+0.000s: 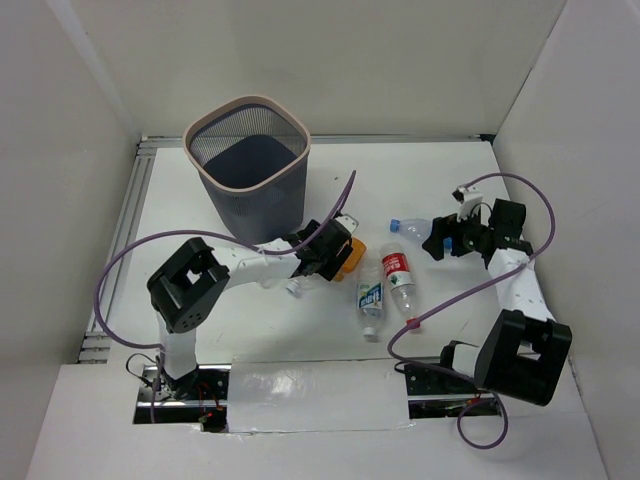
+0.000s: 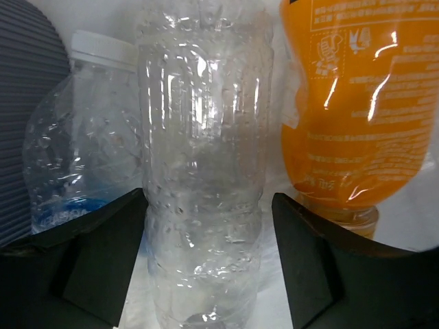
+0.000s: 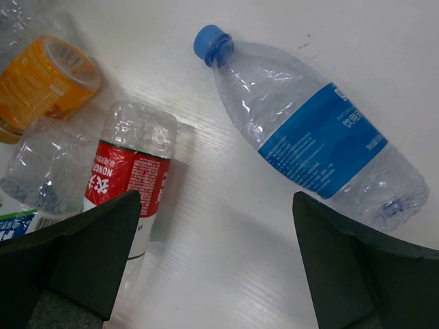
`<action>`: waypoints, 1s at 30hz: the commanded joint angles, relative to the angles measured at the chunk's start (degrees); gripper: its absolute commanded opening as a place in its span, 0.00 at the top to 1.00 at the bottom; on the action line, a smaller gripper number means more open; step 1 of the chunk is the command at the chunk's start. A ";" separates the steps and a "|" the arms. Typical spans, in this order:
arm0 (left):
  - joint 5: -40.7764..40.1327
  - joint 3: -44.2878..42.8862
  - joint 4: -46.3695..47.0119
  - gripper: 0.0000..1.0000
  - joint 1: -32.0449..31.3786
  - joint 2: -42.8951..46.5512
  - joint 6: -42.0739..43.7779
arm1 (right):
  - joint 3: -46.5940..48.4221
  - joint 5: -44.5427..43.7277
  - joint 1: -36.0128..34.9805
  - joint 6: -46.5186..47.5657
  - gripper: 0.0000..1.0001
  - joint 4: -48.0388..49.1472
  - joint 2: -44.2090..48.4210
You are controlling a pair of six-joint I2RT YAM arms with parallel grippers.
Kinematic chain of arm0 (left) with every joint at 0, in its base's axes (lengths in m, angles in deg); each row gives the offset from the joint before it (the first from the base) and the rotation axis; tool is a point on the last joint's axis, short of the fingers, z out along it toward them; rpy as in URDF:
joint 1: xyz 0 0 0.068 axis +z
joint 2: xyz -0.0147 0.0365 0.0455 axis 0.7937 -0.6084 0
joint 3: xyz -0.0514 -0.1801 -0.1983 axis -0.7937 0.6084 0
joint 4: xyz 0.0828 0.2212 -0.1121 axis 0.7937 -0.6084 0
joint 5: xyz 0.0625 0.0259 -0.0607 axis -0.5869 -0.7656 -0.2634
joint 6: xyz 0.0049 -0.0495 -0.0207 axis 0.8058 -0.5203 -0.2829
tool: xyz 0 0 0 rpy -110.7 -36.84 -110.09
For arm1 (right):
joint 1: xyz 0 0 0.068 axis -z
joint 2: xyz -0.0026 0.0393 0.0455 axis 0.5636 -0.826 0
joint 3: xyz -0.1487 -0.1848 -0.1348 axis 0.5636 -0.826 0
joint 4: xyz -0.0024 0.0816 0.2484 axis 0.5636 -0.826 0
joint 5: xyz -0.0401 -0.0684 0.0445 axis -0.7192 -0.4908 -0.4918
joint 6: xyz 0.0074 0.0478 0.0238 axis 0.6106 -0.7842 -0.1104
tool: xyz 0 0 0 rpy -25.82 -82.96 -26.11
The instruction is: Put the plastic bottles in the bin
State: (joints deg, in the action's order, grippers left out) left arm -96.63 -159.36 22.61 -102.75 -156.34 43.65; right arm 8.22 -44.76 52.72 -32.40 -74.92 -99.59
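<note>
left gripper [image 2: 208, 205]: jaws spread, not clamped on anything
clear bottle [image 2: 202, 123]: sitting right between those jaws, slim gap each side
right gripper [image 3: 216, 199]: wide open too
blue-label bottle [image 3: 322, 133]: lying flat, off toward its right-hand finger
bin [image 1: 250, 205]: upright, near left gripper

The bin [image 1: 248, 165], at 11 o'clock on the white table [image 1: 450, 180], is dark grey mesh with a pale pink rim. The orange bottle [image 2: 343, 103] bears white print. The clear bottle [image 2: 202, 171] is dimpled. The blue-cap bottle [image 3: 315, 130] has a blue label, and the red-label bottle [image 3: 134, 171] has white lettering.
</note>
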 commanded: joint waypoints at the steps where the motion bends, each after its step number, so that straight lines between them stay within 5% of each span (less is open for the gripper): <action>1: -3.21 -1.04 -0.33 0.14 0.03 0.76 -1.15 | 5.07 1.41 0.31 3.26 0.00 0.73 -2.04; 5: -2.69 -1.83 -1.57 0.21 0.03 -1.52 -1.15 | 7.70 0.81 0.31 4.67 0.00 1.25 -3.98; 14: 5.03 -2.44 -1.57 0.74 -0.58 3.20 -1.76 | 17.55 2.12 0.31 27.21 0.00 -7.44 -14.08; 23: 10.84 -23.69 -6.31 0.79 0.29 12.19 0.96 | 21.16 -2.44 -1.62 39.91 0.00 -9.47 -22.78; 30: 9.19 -41.55 -5.79 0.77 9.42 14.03 -3.32 | 20.37 -8.07 -6.01 43.77 0.00 -7.88 -27.79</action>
State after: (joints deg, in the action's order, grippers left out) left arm -85.81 -197.24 16.35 -97.48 -144.91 43.25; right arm 27.28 -50.55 48.20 7.49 -82.04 -125.71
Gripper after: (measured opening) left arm 0.572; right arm 0.997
